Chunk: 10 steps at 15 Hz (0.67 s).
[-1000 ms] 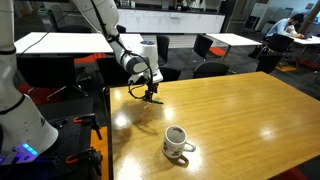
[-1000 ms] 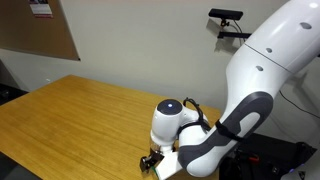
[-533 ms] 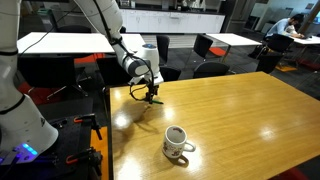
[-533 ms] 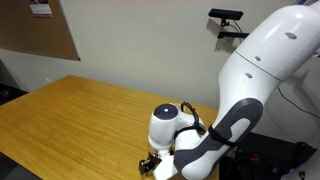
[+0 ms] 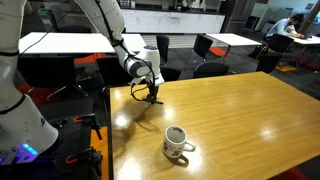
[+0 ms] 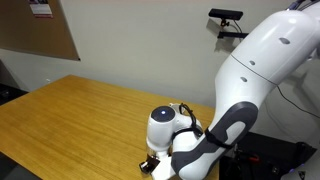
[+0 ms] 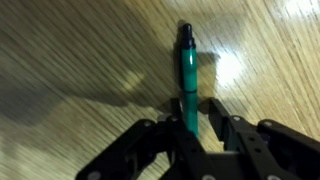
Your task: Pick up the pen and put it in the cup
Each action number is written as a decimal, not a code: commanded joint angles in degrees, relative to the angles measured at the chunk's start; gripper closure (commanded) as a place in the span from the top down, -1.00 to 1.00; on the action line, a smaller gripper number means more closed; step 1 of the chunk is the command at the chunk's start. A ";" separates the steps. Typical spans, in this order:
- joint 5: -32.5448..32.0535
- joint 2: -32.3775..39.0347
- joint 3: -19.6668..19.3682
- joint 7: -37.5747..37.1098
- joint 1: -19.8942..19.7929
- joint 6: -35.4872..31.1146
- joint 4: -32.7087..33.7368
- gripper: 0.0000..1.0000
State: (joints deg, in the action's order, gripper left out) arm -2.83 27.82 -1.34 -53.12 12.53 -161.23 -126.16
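Observation:
In the wrist view the dark green pen (image 7: 187, 65) lies flat on the wooden table (image 7: 70, 60), its lower end between my fingers. My gripper (image 7: 192, 108) straddles it with the jaws drawn in close. The left finger (image 7: 172, 112) sits against the pen, and a thin strip of wood still shows before the right finger (image 7: 214, 110). In an exterior view the gripper (image 5: 152, 97) is down at the table near its far left corner. The white cup (image 5: 177, 142) stands upright nearer the front edge, well apart from the gripper. The arm's body hides the pen in an exterior view, where the gripper (image 6: 150, 163) is low at the table edge.
The wooden table (image 5: 250, 105) stretches wide to the right of the cup. Its left edge (image 5: 108, 130) runs close beside the gripper. Other tables and chairs (image 5: 205, 45) stand behind. The arm's large white links (image 6: 270, 70) fill one side.
The jaws have drawn in from wide open to close around the pen. The arm has lowered a little toward the table, and the pen and cup stay where they were.

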 commanded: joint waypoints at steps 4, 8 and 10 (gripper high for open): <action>1.58 0.46 -1.18 1.52 1.24 0.57 1.05 -0.96; -1.72 -1.61 -5.07 -1.97 5.75 1.23 -0.45 -0.94; -3.98 -2.65 -8.03 -3.98 9.15 1.47 -1.14 -0.94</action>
State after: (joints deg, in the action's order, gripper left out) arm -3.90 27.67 -5.06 -53.56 16.68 -160.95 -126.09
